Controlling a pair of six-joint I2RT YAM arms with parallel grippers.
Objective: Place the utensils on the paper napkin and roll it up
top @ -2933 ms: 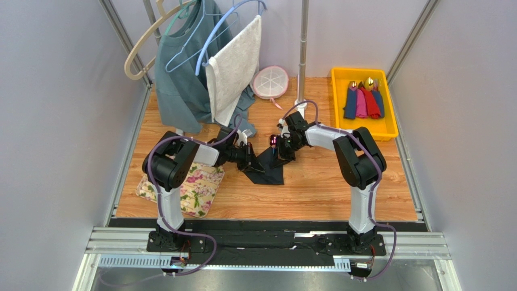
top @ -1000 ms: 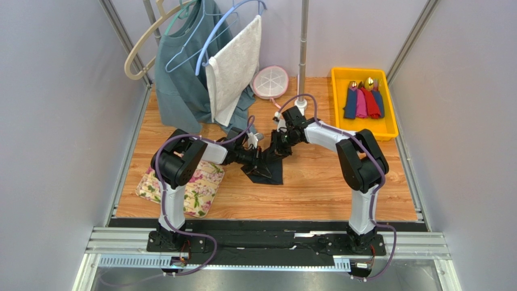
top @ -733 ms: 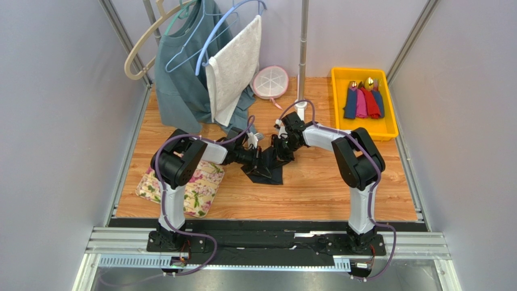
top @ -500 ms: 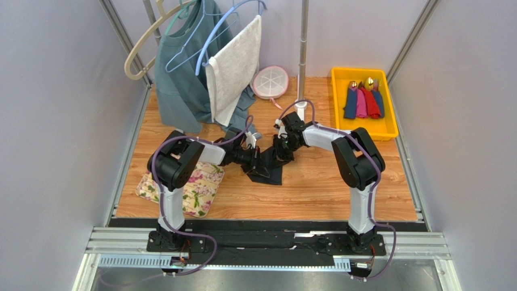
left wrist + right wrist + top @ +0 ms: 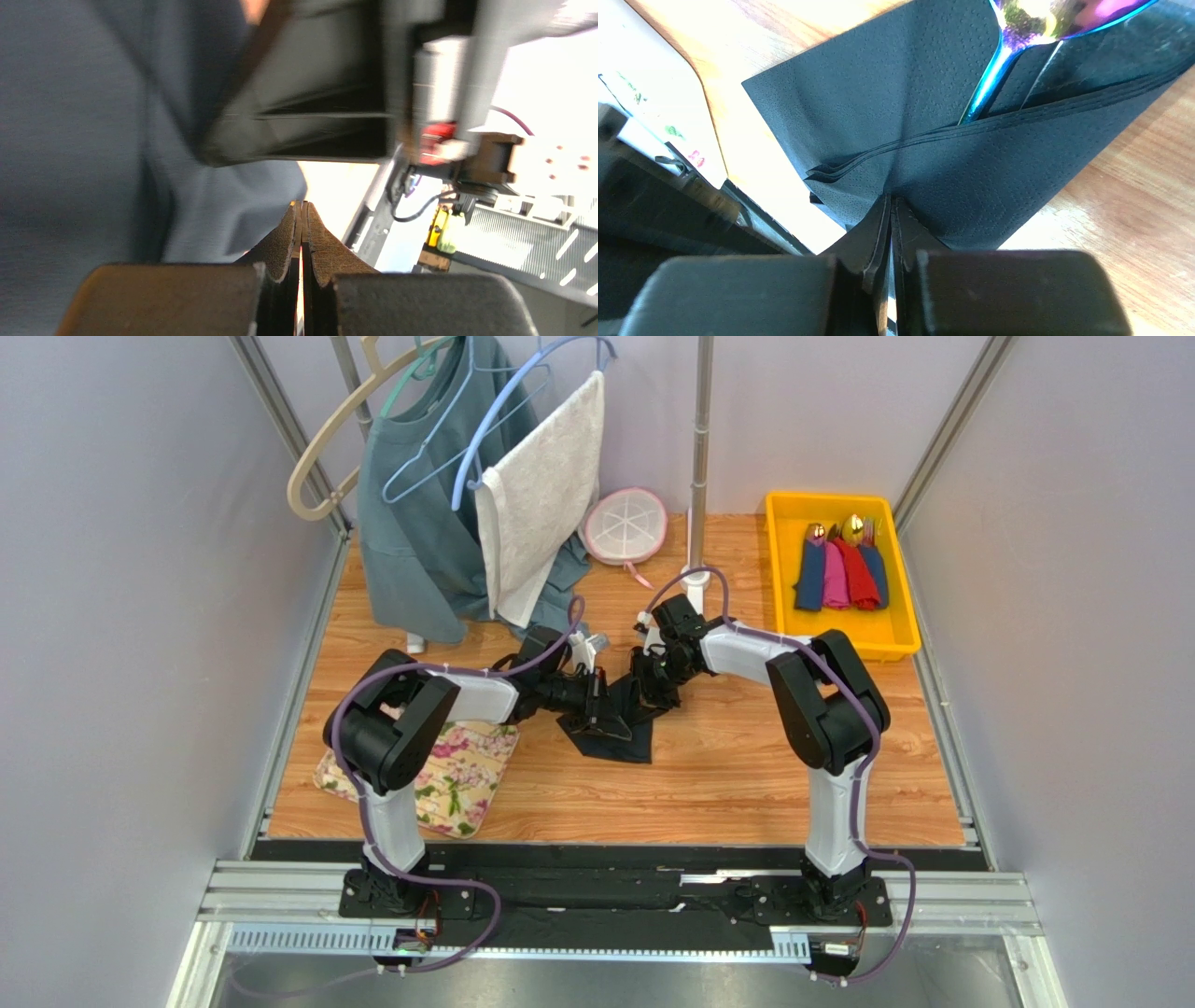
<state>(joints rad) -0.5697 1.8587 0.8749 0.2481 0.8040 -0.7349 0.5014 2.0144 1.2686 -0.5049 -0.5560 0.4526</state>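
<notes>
Centrally on the table [image 5: 730,756], paper napkin [image 5: 934,105] lies folded, spoon [image 5: 1046,14] tucked inside the fold; right pincer [image 5: 889,203] clenched, apparently nipping the napkin's edge; left pincer [image 5: 302,210] clenched on nothing, just beside.

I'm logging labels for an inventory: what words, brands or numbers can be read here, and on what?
No text can be read in any view.
The red patch on the arm hardware is too blurred to tell whether it bears print.
The napkin, spoon and yellow tray show none.
</notes>
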